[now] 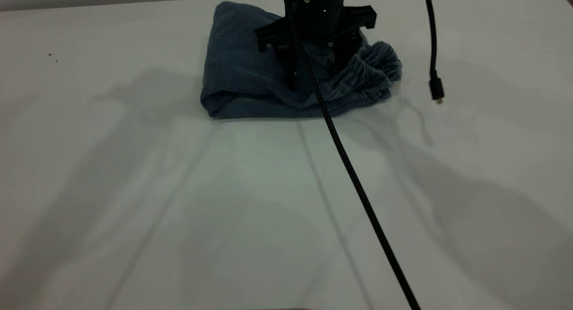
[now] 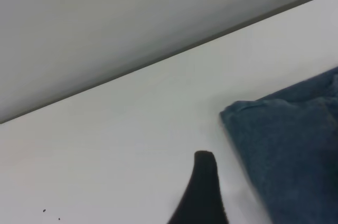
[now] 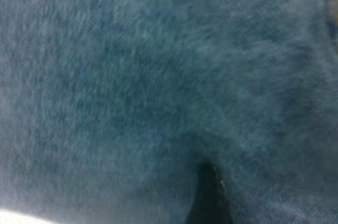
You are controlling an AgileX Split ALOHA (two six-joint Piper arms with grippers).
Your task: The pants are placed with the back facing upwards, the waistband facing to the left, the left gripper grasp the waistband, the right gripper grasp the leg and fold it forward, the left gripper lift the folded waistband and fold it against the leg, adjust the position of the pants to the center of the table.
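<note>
The pants [image 1: 241,72] lie folded into a thick blue denim bundle at the far middle of the white table [image 1: 268,211]. Their ruched waistband [image 1: 374,66] bunches up at the bundle's right end, and I cannot tell the leg apart inside the fold. My right gripper [image 1: 314,75] comes down from above onto the bundle, open, its two fingers spread and pressing into the denim [image 3: 132,76] with one fingertip [image 3: 208,197] showing. My left gripper [image 2: 266,182] is outside the exterior view. It is open, with one finger [image 2: 203,187] over bare table beside a corner of the pants [image 2: 296,145].
A black braided cable [image 1: 353,175] runs slantwise from the top middle across the table to the bottom right. A second black cable [image 1: 433,54] hangs at the right and ends in a plug just above the table. Behind the pants is the far table edge [image 2: 158,60].
</note>
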